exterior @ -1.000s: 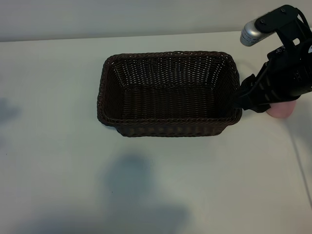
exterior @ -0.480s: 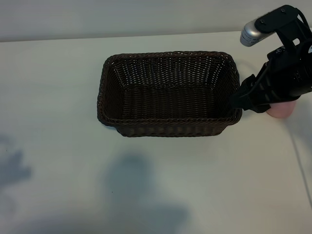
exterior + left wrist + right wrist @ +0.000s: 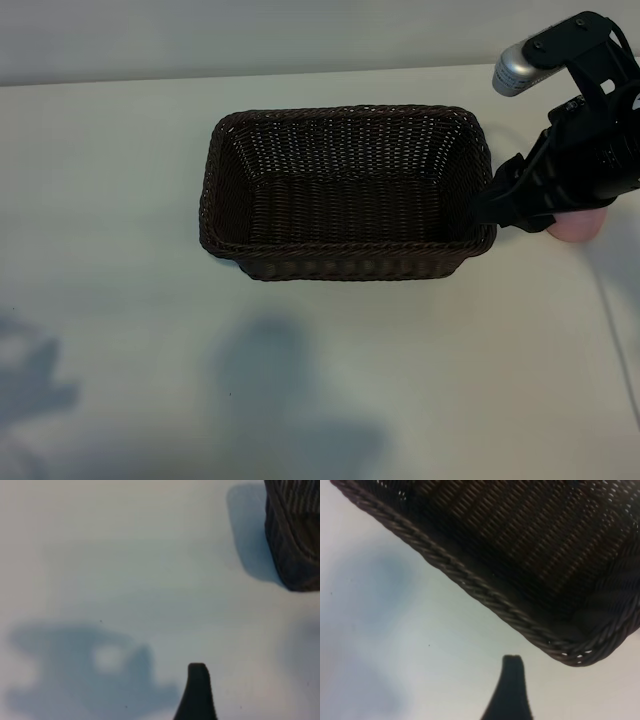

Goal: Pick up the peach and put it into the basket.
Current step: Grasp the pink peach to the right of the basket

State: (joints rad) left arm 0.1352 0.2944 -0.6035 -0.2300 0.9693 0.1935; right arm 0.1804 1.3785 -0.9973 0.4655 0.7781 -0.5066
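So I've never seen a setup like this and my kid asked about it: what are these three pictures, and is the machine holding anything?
It is a robot with two arms at a white table. One picture looks down from above; the other two come from small cameras on each arm's wrist. In the overhead view, a dark wicker basket sits mid-table with nothing in it. The black right arm reaches in at its right end, and its end effector is beside the basket's corner, open and holding nothing. A pink peach peeks out from under that arm, on the table, outside the basket. The left arm is out of the overhead picture; its wrist camera shows one fingertip over bare table, with a basket corner farther off. Its end effector is open too.
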